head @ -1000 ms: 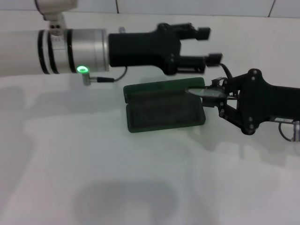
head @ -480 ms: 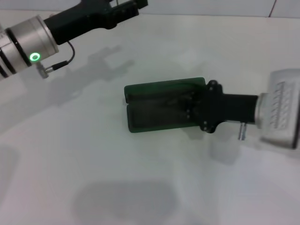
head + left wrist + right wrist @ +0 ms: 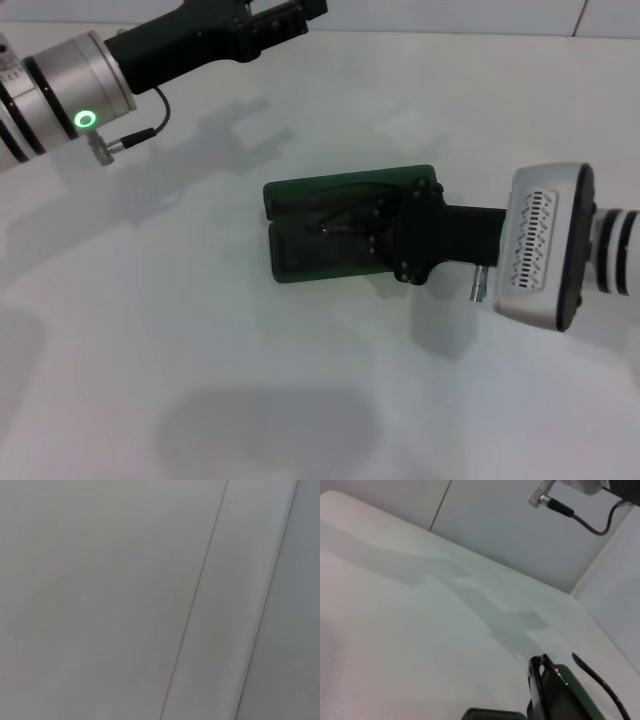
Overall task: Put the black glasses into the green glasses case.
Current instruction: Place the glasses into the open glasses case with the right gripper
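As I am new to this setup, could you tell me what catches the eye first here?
The open green glasses case lies mid-table, with the right pincer reaching over its tray, where thin black glasses show. The left pincer is raised at the table's far left edge, a green light glowing on its wrist.

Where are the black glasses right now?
In the head view, the black glasses lie over the open green glasses case, mid-table, in the right hand.
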`<move>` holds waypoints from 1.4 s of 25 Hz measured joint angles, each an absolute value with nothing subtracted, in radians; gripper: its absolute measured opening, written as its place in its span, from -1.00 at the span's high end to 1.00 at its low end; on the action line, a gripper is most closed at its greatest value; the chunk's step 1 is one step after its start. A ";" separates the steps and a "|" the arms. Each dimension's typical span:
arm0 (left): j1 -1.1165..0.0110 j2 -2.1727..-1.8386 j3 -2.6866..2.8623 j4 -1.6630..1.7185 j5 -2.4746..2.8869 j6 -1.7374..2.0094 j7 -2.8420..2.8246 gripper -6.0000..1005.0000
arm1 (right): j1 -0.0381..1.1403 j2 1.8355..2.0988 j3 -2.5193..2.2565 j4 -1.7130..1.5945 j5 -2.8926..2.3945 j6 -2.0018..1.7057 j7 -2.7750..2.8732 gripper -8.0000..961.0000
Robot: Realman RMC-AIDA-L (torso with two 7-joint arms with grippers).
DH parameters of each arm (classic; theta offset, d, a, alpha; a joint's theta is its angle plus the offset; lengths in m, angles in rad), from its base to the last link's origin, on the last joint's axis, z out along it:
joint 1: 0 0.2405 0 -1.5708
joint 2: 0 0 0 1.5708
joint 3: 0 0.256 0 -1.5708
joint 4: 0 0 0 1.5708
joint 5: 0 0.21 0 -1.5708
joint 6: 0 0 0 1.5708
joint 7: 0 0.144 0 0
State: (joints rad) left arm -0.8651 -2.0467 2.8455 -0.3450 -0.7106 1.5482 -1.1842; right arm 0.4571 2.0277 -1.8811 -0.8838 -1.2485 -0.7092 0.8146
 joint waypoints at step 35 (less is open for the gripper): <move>-0.860 -2.041 2.846 -0.345 -0.580 1.502 -1.192 -0.57 | 0.395 2.009 -1.288 -0.720 -1.116 -1.193 0.913 0.63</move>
State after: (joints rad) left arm -0.8599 -2.0409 2.8456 -0.3453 -0.5801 1.5022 -1.1924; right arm 0.3950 2.0087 -1.2884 -0.7199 -1.1158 -1.1935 0.9134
